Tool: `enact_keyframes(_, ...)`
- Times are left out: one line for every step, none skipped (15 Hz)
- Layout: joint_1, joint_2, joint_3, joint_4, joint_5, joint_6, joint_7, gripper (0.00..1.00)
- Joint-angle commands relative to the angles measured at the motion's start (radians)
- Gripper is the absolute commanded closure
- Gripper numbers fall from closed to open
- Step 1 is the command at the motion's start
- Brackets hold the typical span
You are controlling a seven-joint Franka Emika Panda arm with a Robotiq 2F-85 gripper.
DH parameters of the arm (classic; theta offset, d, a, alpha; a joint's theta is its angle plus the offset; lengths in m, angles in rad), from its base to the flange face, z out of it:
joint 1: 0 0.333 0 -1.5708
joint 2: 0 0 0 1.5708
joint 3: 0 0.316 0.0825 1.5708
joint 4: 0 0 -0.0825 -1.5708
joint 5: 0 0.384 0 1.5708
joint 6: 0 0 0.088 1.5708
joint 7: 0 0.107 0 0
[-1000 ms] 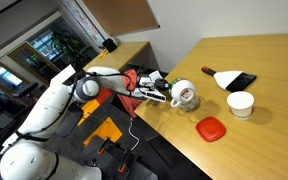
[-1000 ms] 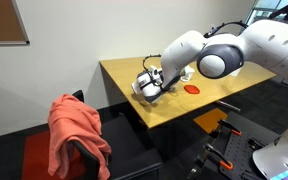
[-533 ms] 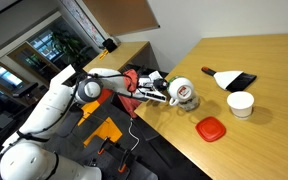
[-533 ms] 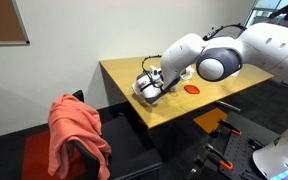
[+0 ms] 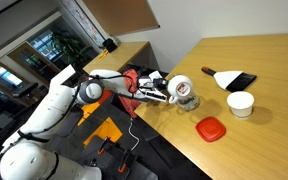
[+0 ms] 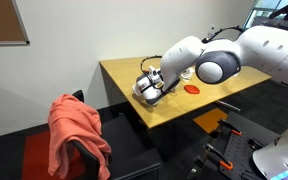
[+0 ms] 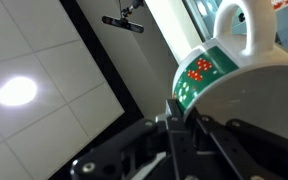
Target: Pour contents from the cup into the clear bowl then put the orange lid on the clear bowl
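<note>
My gripper (image 5: pixel 167 91) is shut on the whitish cup with green markings (image 5: pixel 181 87) and holds it tipped on its side near the table's front edge. The clear bowl (image 5: pixel 191 102) sits right under and beside the cup's mouth, partly hidden by it. The orange lid (image 5: pixel 211 128) lies flat on the table, nearer the edge and apart from the bowl. In the wrist view the cup's green-patterned wall (image 7: pixel 206 72) and handle (image 7: pixel 240 28) fill the right side, with the fingers (image 7: pixel 177 118) clamped on its rim. In an exterior view the cup (image 6: pixel 146 88) and lid (image 6: pixel 192 88) also show.
A plain white cup (image 5: pixel 241 104) stands beyond the lid, with a black flat object (image 5: pixel 231 79) behind it. The wooden table (image 5: pixel 269 125) stretches away from the arm. A chair draped in orange cloth (image 6: pixel 77 130) stands off the table's corner.
The cup has tipped a little further in my grip and shifted slightly up; the arm has hardly moved otherwise.
</note>
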Motion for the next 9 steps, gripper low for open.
enact_keyframes(-0.019,-0.039,0.014,0.000,-0.014,0.007,-0.034,0.97)
enact_keyframes(-0.024,-0.059,0.023,-0.014,-0.006,0.022,-0.021,0.97)
enact_keyframes(-0.021,-0.087,0.020,-0.041,0.013,0.046,-0.007,0.97)
enact_keyframes(-0.024,-0.105,0.025,-0.053,0.020,0.059,0.001,0.97)
enact_keyframes(-0.025,-0.126,0.029,-0.064,0.030,0.072,0.012,0.97)
enact_keyframes(-0.026,-0.141,0.029,-0.071,0.038,0.083,0.019,0.97)
enact_keyframes(-0.024,-0.160,0.030,-0.080,0.045,0.089,0.027,0.97)
enact_keyframes(-0.023,-0.179,0.032,-0.088,0.054,0.089,0.035,0.97)
enact_keyframes(-0.027,-0.193,0.044,-0.090,0.052,0.084,0.039,0.97)
